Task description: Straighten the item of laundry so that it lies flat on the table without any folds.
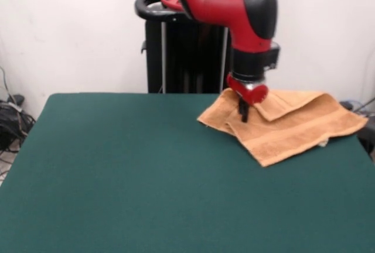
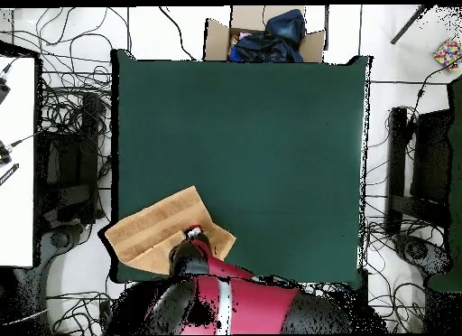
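Note:
The orange-tan towel (image 1: 293,127) lies at the far right corner of the dark green table (image 1: 146,177). It is folded over itself, with a flap doubled across its far part and a band stripe along its near edge. In the overhead view the towel (image 2: 158,228) sits at the table's (image 2: 271,152) lower left corner, reaching the left edge. My gripper (image 1: 243,115) points straight down over the towel's left part, its dark fingers drawn together with their tips in the cloth at the fold. Overhead, the gripper (image 2: 192,233) is mostly hidden by the red arm.
The black pedestal (image 1: 176,48) stands behind the table's far edge. A cardboard box with dark cloth (image 2: 262,34) sits beyond the table's opposite side. Cables (image 2: 63,125) lie on the floor around the table.

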